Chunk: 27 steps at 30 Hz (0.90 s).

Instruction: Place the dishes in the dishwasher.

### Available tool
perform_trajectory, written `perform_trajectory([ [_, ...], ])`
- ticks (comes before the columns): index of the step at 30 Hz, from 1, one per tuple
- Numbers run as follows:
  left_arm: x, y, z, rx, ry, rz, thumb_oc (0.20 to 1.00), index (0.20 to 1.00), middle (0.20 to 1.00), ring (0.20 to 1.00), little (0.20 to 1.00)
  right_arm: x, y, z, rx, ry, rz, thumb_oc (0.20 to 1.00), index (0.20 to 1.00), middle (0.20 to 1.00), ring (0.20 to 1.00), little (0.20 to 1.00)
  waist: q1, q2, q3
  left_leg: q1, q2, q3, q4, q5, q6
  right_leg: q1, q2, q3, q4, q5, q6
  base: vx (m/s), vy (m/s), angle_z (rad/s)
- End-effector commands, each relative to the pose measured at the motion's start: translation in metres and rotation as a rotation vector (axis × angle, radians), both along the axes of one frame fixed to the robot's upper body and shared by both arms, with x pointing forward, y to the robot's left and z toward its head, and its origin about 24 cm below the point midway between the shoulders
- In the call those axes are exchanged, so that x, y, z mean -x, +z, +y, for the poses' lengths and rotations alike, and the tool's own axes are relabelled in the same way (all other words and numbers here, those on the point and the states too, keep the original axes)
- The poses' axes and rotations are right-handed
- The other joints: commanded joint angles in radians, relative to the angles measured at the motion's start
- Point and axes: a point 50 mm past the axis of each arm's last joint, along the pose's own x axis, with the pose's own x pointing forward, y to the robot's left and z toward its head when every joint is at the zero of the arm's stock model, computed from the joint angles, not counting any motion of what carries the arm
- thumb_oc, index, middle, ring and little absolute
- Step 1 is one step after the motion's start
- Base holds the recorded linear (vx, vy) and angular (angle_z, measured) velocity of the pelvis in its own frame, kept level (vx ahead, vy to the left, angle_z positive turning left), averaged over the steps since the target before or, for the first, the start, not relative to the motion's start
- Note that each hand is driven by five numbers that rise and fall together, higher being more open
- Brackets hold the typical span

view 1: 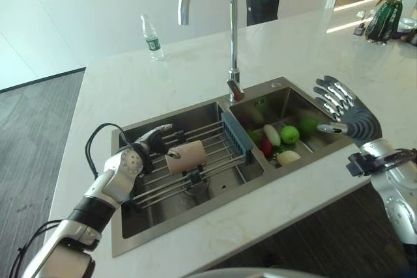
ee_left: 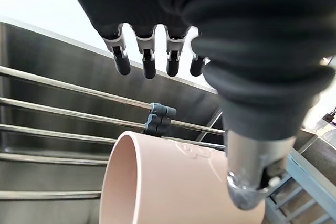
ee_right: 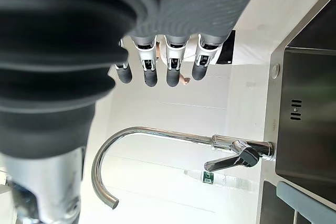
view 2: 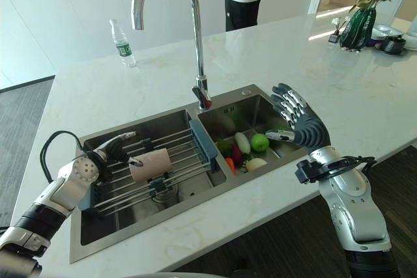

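Left hand (view 1: 151, 144) open beside smooth pink cylindrical cup (view 1: 186, 156) on steel-rod rack (view 1: 215, 136).

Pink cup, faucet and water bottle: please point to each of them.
pink cup (view 1: 187, 156), left eye view, on its side wall.
faucet (view 2: 197, 37), right eye view, on its upright pipe.
water bottle (view 1: 152, 40), left eye view, on its label.

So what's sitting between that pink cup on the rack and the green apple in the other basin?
In the left eye view, between the pink cup and the green apple: the rack's blue end, then a white vegetable.
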Motion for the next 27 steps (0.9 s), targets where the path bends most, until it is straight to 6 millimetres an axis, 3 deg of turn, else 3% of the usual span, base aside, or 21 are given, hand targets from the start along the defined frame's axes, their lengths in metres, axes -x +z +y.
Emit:
perform_trajectory([
  [1,-0.013,0.023,0.003,-0.092,-0.014,-0.094,1.0,1.0,1.0,1.0,1.0,0.001,0.04,-0.001,0.01,0.019,-0.185,1.0,1.0,1.0,1.0,1.0,-0.013,-0.002,0.02,0.02,0.064,-0.007,0.003,-0.049,-0.004,0.085,-0.047,-0.023,0.005,-0.112,0.069,-0.01,-0.001,-0.06],
  [27,0.002,-0.019,0.009,-0.152,0.025,0.045,1.0,1.0,1.0,1.0,1.0,0.004,0.039,-0.001,0.02,0.016,-0.179,1.0,1.0,1.0,1.0,1.0,-0.016,-0.006,0.023,0.022,0.065,-0.005,0.003,-0.05,-0.004,0.083,-0.047,-0.016,0.005,-0.111,0.068,0.0,0.0,0.0],
])
